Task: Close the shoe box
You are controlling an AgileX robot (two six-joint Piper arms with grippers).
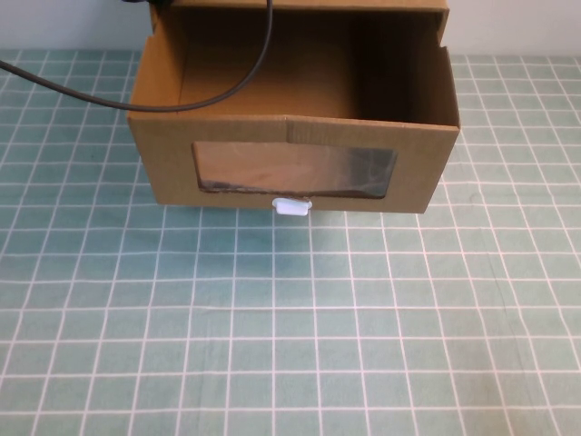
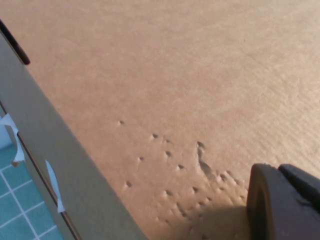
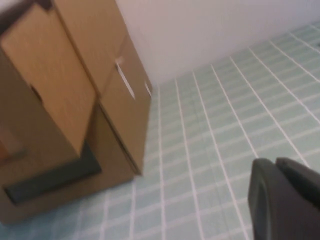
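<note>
The shoe box [image 1: 290, 173] is brown cardboard. In the high view its drawer is pulled out toward the camera, open on top and empty. The drawer front has a wide clear window [image 1: 295, 170] with a small white pull tab [image 1: 293, 207] below it. Neither gripper appears in the high view. My left gripper [image 2: 280, 200] hovers close to a flat cardboard surface [image 2: 175, 75] marked with small dents. My right gripper [image 3: 280, 195] hangs over the checked cloth, off to the side of the cardboard boxes [image 3: 75, 100].
A black cable [image 1: 182, 95] sags across the left part of the open drawer. The green checked cloth [image 1: 290, 327] covers the table in front of the box. A pale wall [image 3: 225, 30] rises behind the boxes.
</note>
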